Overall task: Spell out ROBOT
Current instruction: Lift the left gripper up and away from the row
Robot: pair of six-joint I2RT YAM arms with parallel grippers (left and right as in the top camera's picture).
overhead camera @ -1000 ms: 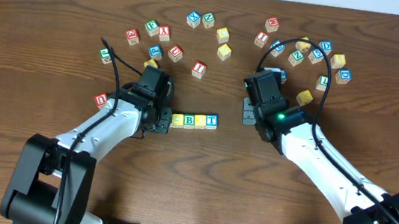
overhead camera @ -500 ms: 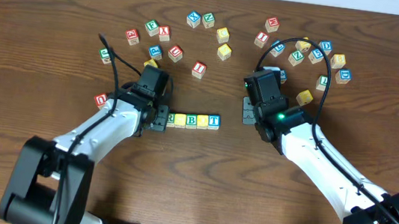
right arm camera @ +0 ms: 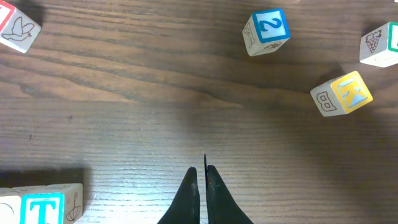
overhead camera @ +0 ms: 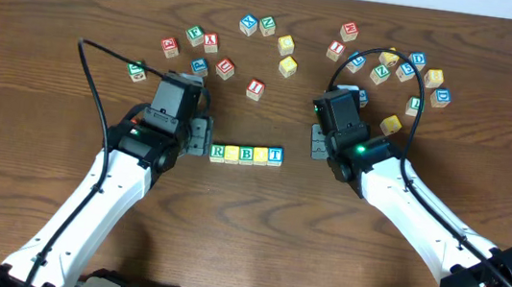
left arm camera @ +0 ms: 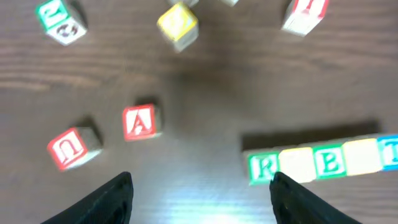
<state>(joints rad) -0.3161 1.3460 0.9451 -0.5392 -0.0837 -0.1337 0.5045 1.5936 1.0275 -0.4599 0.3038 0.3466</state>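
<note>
Spelling looks done: five small wooden letter cubes (overhead camera: 246,153) line up; left gripper (left arm camera: 200,182) released beside them, right gripper (right arm camera: 202,179) clenched; retreat next.

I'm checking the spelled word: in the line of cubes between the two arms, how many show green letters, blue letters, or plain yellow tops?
Green-lettered: 2, R and B
Plain yellow: 2, yellow cube after R and yellow cube after B
Blue-lettered: 1, T
Total: 5
</note>
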